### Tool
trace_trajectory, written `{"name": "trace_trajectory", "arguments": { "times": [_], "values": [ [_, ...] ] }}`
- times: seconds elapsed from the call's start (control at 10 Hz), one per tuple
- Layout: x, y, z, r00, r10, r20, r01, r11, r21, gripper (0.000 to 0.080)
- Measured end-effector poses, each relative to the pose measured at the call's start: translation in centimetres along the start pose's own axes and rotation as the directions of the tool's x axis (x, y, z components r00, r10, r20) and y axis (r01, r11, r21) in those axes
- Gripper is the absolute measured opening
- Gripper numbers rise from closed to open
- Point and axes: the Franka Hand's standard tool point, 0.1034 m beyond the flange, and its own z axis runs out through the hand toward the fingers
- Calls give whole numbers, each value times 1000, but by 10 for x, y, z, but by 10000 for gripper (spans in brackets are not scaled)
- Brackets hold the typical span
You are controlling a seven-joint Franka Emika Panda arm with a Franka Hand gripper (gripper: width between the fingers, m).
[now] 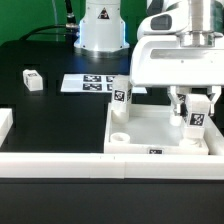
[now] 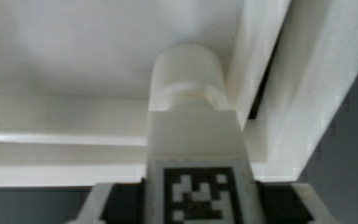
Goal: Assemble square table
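Grip on a small white tagged block leg [image 1: 197,122] over the large white square tray-like tabletop [image 1: 150,128]

Eyes on the two-finger claw [image 1: 197,112]: partly closed, clamped on that leg, one finger on each side, jaws kept apart only by the block's own width. Hanging low inside the tabletop, on its side toward the exterior view's right, close to the raised rim.

Over to the wrist view, looking straight down the leg [image 2: 190,110]: squared body of smooth matt plastic, black-and-white tag on the flat face nearest the camera, rounded peg-like end pointing at the tabletop [image 2: 69,60] floor, just beside the rim's inner wall. Cannot tell whether touching the floor or just clear of it.

Counting legs: four in all. One in the grip. A second leg [image 1: 121,94], upright, tag facing out, at the tabletop's far corner toward the exterior view's left. A third leg [image 1: 33,80], partly hidden behind the claw, at the far corner toward the exterior view's right. A fourth leg, alone on the black table [image 1: 60,115], well apart from the tray.

Counting the rest: one round corner socket [image 1: 120,132] showing, at the near corner toward the exterior view's left. One flat white marker board [image 1: 90,83] behind the tabletop. Three long white border bars, one along the near edge [image 1: 60,162], one at the exterior view's left [image 1: 5,125], one at its right.
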Motion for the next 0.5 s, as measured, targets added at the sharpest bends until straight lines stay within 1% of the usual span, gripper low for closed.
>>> {"name": "trace_trajectory", "arguments": {
  "times": [0.1,0.2,0.3,0.4,0.5],
  "values": [
    [0,0,0,1000,0,0,0,1000,0,400],
    [0,0,0,1000,0,0,0,1000,0,536],
    [0,0,0,1000,0,0,0,1000,0,536],
    [0,0,0,1000,0,0,0,1000,0,625],
    [0,0,0,1000,0,0,0,1000,0,642]
  ]
}}
